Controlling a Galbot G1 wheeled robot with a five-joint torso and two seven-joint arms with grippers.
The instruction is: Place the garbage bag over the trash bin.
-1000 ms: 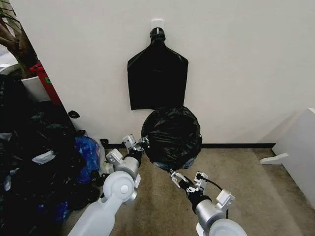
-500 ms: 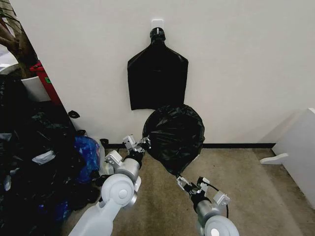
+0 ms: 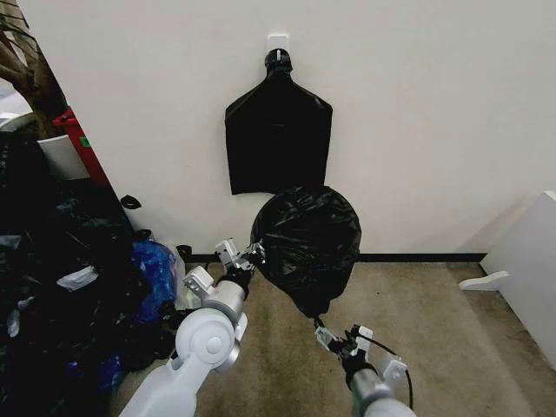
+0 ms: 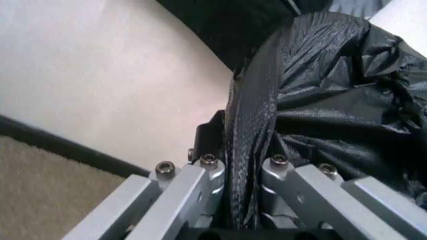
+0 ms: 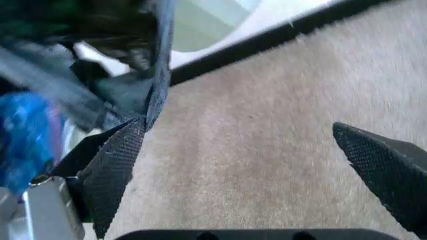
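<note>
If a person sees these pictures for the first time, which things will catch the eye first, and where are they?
The glossy black garbage bag billows in the middle, in front of the white wall, with the left pincer shut on its edge. Above it, a flat black bundle hangs from a wall hook. The right pincer is open just below the bag, and a dark heap of bags lies on the robot's left.

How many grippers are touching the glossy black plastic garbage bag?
2: left gripper clamps the garbage bag at its left edge; right gripper, fingers apart, has its lower tip on one finger.

One garbage bag, one hanging black bundle, two grippers: left, right.
</note>
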